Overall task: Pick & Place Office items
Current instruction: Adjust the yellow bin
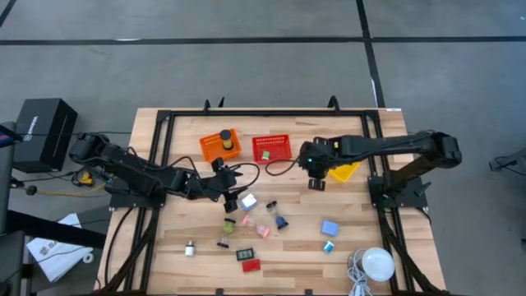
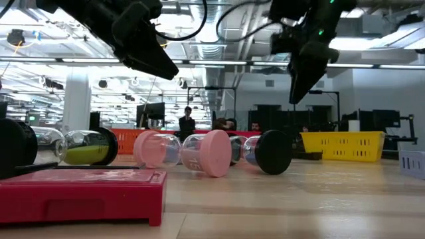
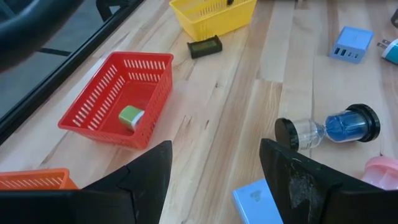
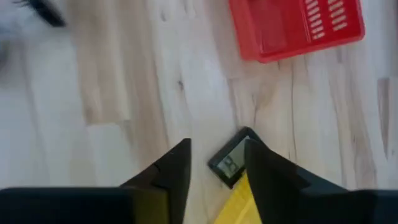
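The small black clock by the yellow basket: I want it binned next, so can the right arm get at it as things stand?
Probably yes: the right end effector hangs open right above the clock, with nothing between; the yellow basket beside it may crowd one finger.

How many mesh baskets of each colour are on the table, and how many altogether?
Orange basket: 1
Red basket: 1
Yellow basket: 1
Total: 3

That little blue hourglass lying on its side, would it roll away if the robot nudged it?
Probably. The blue hourglass lies on its side on round black end caps, so a sideways nudge would likely roll it. Its clear middle looks glass-like, perhaps slippery and fragile. It seems light.
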`<state>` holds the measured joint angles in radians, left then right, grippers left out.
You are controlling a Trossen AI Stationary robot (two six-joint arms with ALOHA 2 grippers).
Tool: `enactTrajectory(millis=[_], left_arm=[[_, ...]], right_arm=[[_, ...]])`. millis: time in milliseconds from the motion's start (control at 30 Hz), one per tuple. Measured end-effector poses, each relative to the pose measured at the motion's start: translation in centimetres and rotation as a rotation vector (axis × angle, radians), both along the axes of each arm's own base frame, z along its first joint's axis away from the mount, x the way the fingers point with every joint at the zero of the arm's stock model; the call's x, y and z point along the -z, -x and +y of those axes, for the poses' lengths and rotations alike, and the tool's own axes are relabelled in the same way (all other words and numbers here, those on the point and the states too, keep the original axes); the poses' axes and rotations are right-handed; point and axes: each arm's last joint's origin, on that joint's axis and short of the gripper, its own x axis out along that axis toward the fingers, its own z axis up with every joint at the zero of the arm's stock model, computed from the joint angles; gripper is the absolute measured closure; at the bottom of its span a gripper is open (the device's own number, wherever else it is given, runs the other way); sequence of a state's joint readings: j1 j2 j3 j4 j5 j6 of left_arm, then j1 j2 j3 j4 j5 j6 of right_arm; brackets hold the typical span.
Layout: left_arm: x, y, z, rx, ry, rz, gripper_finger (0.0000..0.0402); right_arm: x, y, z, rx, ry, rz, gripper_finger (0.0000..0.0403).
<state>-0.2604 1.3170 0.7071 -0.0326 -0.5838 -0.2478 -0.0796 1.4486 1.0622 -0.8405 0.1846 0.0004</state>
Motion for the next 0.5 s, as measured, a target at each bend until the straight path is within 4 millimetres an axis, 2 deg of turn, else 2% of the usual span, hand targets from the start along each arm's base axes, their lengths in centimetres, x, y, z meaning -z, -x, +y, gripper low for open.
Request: enactTrajectory(millis=[167,267,500], left_arm=[[0.0,0.0,0.0,0.001,0.002,-0.005,0.0162],[0.0,0.0,0.0,0.003,0.004,-0.006,0.0164],[-0.1,-0.1,0.0,0.003,0.004,-0.009,0.0168]], right_arm=[[2.2,-1.2,0.0,0.059,-0.050,0.059,0.0190],[4.0,-1.7,0.0,0.133,-0.086,0.135,0.0164],[7.5,-1.3,0.2,0.194,-0.113,0.392,0.0169]])
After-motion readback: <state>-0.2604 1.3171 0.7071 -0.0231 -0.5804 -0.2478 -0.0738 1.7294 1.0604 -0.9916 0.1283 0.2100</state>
